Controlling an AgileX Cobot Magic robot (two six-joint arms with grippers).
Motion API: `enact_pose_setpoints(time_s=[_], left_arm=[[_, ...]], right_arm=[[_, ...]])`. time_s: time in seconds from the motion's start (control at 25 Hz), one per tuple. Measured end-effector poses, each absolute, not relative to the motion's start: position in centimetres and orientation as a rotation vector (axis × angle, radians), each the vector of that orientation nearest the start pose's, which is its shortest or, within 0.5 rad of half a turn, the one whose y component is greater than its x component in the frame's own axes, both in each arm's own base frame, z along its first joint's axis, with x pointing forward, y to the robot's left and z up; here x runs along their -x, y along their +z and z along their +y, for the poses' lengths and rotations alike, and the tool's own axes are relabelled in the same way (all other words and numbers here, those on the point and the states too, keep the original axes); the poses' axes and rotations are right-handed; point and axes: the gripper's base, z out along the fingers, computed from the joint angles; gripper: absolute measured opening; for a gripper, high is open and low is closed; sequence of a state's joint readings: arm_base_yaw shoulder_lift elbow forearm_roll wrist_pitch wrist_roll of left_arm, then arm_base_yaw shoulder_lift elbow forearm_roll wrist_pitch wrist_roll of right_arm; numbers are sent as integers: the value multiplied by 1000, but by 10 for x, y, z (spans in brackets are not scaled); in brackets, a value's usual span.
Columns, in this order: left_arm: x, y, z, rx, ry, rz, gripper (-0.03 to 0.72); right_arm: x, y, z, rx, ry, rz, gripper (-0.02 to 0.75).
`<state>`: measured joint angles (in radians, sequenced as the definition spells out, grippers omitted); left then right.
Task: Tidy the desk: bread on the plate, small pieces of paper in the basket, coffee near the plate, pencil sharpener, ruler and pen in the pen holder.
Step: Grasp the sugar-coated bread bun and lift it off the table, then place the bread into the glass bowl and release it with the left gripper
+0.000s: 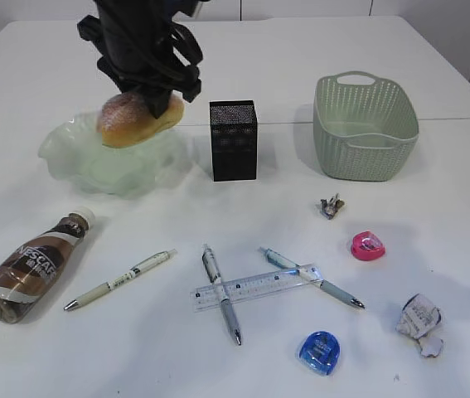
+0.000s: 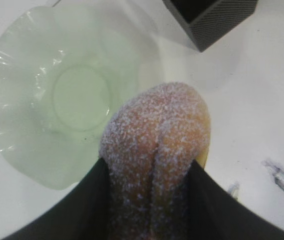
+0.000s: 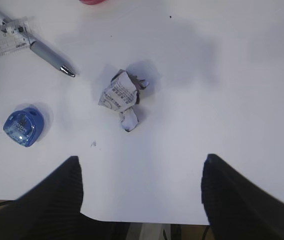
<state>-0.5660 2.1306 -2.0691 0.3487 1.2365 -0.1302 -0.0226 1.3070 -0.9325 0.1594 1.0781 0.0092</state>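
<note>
My left gripper [image 1: 147, 87] is shut on the sugared bread [image 1: 135, 118] and holds it above the right side of the ruffled green plate [image 1: 77, 157]; the wrist view shows the bread [image 2: 157, 135] between the jaws, the plate [image 2: 26, 110] below left. The black mesh pen holder [image 1: 233, 139] stands right of the plate. The basket [image 1: 365, 124] is back right. The coffee bottle [image 1: 31, 265] lies front left. The ruler [image 1: 255, 287] lies across two pens [image 1: 220, 294] [image 1: 311, 277]; a third pen [image 1: 118, 280] lies left. My right gripper [image 3: 139, 165] is open above the desk edge, near the white paper wad [image 3: 120, 97].
A pink sharpener [image 1: 367, 245] and a blue sharpener [image 1: 321, 351] lie front right; the blue one also shows in the right wrist view [image 3: 23, 126]. A small grey-brown paper wad [image 1: 331, 206] lies in front of the basket. The white wad [image 1: 419, 321] lies near the front right edge.
</note>
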Motion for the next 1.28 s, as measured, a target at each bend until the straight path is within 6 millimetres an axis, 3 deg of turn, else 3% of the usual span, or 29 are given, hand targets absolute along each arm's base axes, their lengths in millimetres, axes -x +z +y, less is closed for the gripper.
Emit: enact_pose_setpoints(time_s=[0.52, 0.72, 0.92, 1.28], left_arm=[[-449, 292, -123, -282, 317, 2672, 295], [-461, 293, -113, -204, 145, 2608, 296], [-472, 291, -117, -197, 76, 2514, 297], [-501, 237, -117, -170, 15, 2503, 302]], right_arm=[[-226, 267, 8, -136, 220, 2964, 566], [-226, 267, 7, -131, 209, 2965, 566], [-226, 267, 7, -130, 207, 2967, 566], [-220, 269, 6, -115, 190, 3037, 566]])
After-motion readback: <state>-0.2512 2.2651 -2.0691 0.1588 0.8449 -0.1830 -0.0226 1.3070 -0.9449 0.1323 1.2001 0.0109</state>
